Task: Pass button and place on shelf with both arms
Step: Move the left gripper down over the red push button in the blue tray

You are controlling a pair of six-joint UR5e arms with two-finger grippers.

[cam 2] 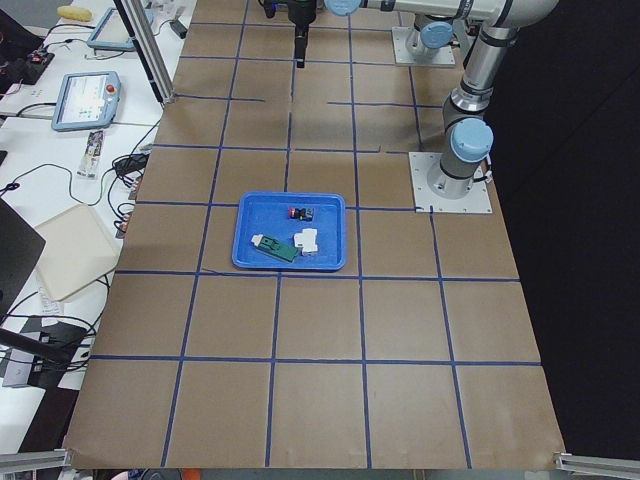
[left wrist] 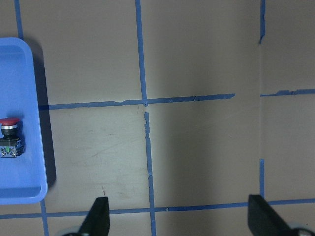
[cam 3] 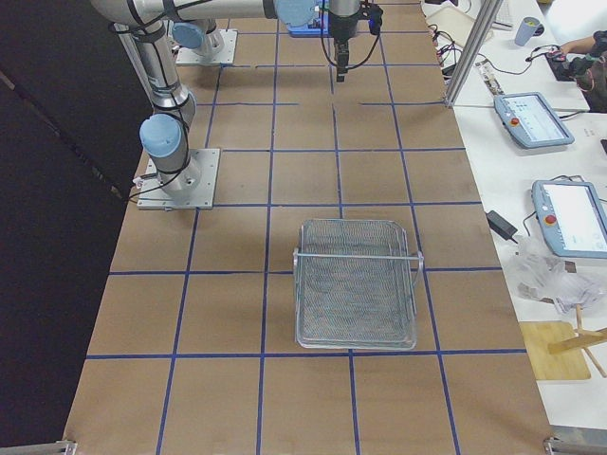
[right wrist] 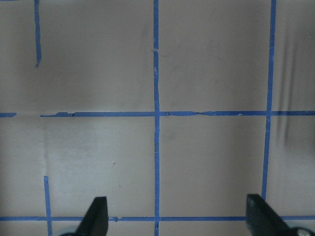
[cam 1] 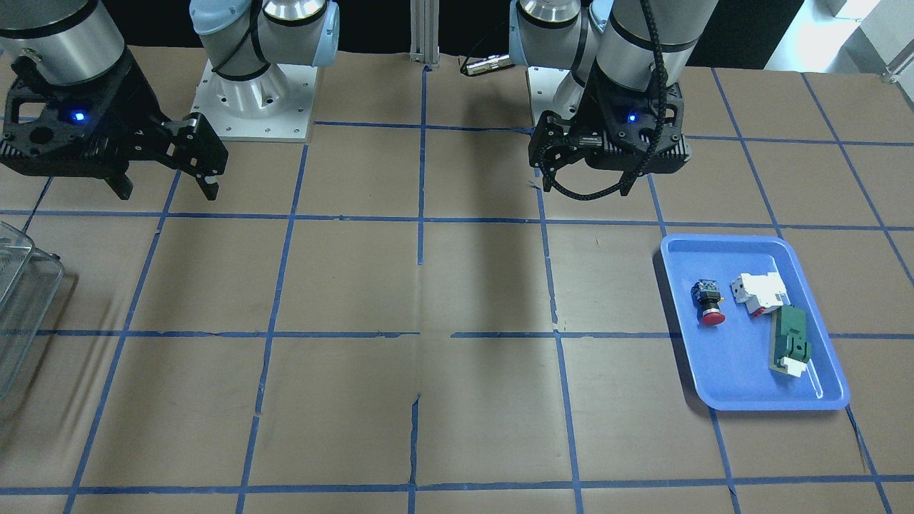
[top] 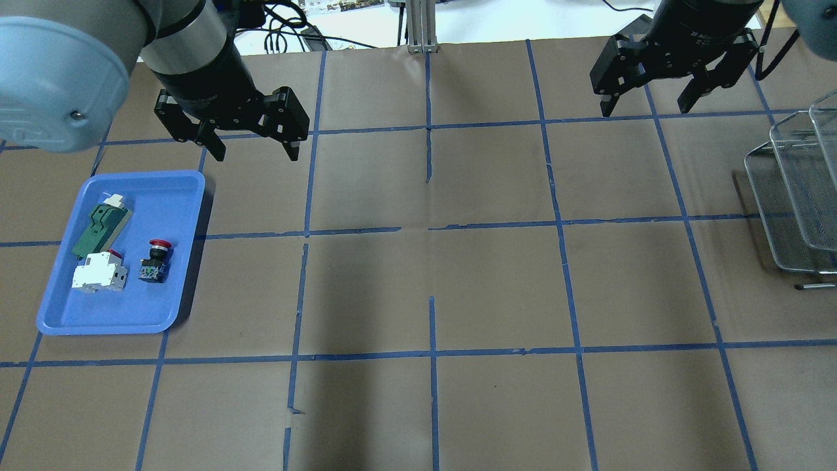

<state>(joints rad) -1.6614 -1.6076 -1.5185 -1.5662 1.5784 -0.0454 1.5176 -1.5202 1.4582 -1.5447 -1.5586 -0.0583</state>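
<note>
The button point(top: 155, 260), with a red cap and black body, lies on its side in the blue tray point(top: 98, 314), cap pointing away from the robot. It also shows in the front view point(cam 1: 709, 304) and at the left edge of the left wrist view point(left wrist: 10, 138). My left gripper point(top: 256, 152) is open and empty, above the table to the right of the tray. My right gripper point(top: 646, 106) is open and empty at the far right, near the wire shelf point(top: 788, 203). In both wrist views the fingertips point(left wrist: 98, 217) point(right wrist: 100, 214) stand wide apart over bare table.
A white-and-red block point(top: 99, 275) and a green-and-white block point(top: 99, 226) lie in the tray to the left of the button. The wire shelf also shows in the right side view point(cam 3: 356, 284). Blue tape lines grid the brown table.
</note>
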